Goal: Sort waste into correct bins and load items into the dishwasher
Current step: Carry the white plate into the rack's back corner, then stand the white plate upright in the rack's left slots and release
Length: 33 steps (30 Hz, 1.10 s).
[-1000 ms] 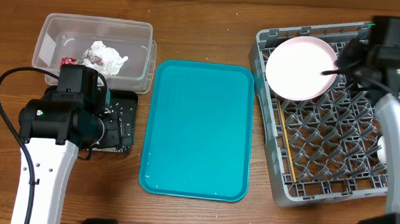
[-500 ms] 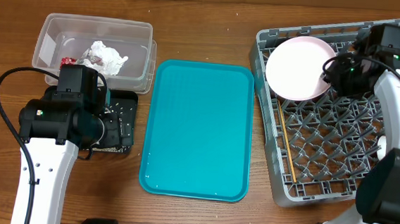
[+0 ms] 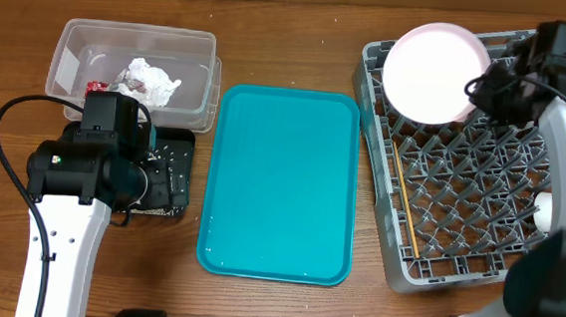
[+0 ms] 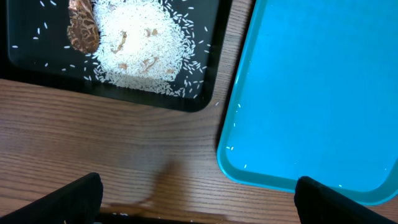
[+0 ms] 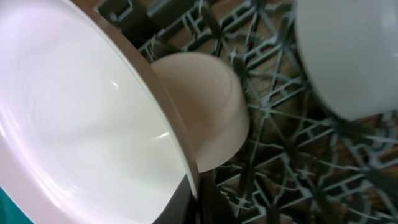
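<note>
My right gripper [image 3: 478, 87] is shut on the rim of the pinkish bowl [image 3: 435, 59], holding it tilted over the far left corner of the grey dishwasher rack [image 3: 458, 221]. The right wrist view shows the bowl [image 5: 81, 124] filling the left side, with the gripper [image 5: 196, 193] pinching its edge. Behind it a small white cup [image 5: 205, 106] lies upside down on the lattice, and a pale grey-blue bowl [image 5: 348, 56] sits at the upper right. Chopsticks [image 3: 406, 212] lie along the rack's left side. My left gripper [image 4: 196, 199] hangs open over bare wood.
The clear tub [image 3: 72, 34] at the back left holds a crumpled napkin [image 3: 149, 79] and a red wrapper [image 3: 95, 87]. The black tray [image 4: 37, 62] carries rice [image 4: 143, 43] and a brown scrap [image 4: 82, 28]. A teal tray [image 3: 281, 183] lies in the middle of the table.
The right gripper closed on the pinkish bowl's rim and raised it toward the rack's far left corner. The left arm has not moved.
</note>
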{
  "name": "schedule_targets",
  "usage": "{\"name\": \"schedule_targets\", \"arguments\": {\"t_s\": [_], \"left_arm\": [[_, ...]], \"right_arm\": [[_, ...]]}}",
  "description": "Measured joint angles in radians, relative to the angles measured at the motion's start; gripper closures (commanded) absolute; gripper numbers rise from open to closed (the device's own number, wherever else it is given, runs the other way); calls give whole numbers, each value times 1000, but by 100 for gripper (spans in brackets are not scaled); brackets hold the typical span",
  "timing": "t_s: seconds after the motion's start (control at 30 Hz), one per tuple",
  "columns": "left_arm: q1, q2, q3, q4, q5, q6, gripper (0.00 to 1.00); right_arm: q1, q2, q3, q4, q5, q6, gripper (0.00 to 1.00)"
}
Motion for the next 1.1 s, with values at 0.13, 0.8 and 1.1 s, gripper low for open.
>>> {"name": "schedule_targets", "arguments": {"t_s": [0.13, 0.8, 1.1], "left_arm": [[0, 0, 0, 0, 0, 0, 0], [0, 0, 0, 0, 0, 0, 0], [0, 0, 0, 0, 0, 0, 0]], "right_arm": [[16, -90, 14, -16, 106, -40, 96], [465, -128, -19, -156, 969, 210, 96], [512, -127, -157, -81, 1020, 280, 96]]}}
